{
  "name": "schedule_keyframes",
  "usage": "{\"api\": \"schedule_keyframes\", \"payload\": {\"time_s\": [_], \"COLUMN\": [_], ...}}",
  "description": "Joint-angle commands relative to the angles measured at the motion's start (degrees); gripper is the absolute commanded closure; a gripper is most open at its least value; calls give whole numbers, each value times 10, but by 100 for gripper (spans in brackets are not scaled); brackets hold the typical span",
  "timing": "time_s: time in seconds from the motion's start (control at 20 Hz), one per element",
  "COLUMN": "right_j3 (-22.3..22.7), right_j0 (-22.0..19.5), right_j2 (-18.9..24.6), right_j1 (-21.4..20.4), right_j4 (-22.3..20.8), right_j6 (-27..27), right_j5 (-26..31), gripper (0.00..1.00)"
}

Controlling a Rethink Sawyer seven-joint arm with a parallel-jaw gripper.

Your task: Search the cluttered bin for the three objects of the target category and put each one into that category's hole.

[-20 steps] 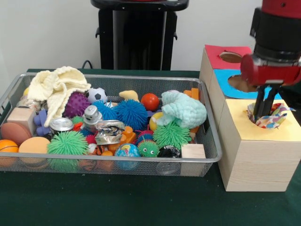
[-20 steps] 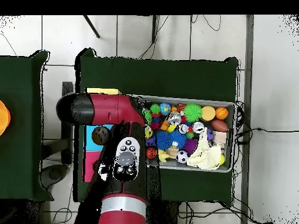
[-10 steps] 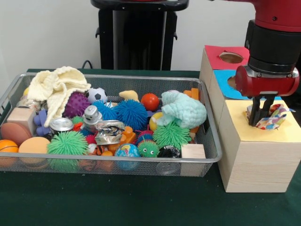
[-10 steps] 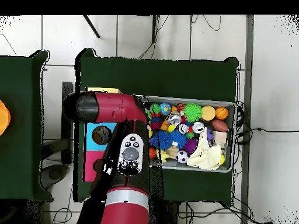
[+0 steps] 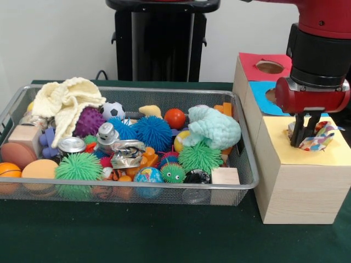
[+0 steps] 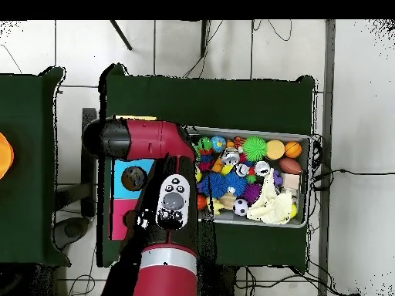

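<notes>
Now the gripper [image 5: 305,130] is hanging right over the hole in the yellow-topped box [image 5: 300,170], and compared with a second ago it is sitting a little lower: its fingers are now reaching down into the opening. The fingers are shut. The patterned cloth [image 5: 318,137] is resting bunched in the mouth of the hole, partly spilling over the edge, touching or just beside the fingertips; it is not being carried upward with the arm. That is reading as a push into the hole: the piece looks delivered, though not fully sunk, and another nudge might be needed if it is meant to drop through. From overhead the red arm [image 6: 158,202] is covering the boxes, so the hole is hidden there. Meanwhile the wire bin [image 5: 244,181] is sitting untouched, with the cream knitted cloth [image 5: 64,102] and the mint knitted cloth [image 5: 214,127] looking like likely next candidates.
</notes>
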Motion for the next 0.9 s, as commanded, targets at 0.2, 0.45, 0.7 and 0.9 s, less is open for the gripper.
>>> {"api": "schedule_keyframes", "payload": {"time_s": [0.2,0.45,0.7,0.9], "right_j3": [-23,-37,-34,-17], "right_j0": [-2,-26,-44,-19], "right_j2": [38,70,99,68], "right_j1": [136,165,180,152], "right_j4": [4,0,-2,5], "right_j6": [127,92,78,116], "right_j5": [-74,-119,-152,-106], "gripper": [100,100,100,100]}}
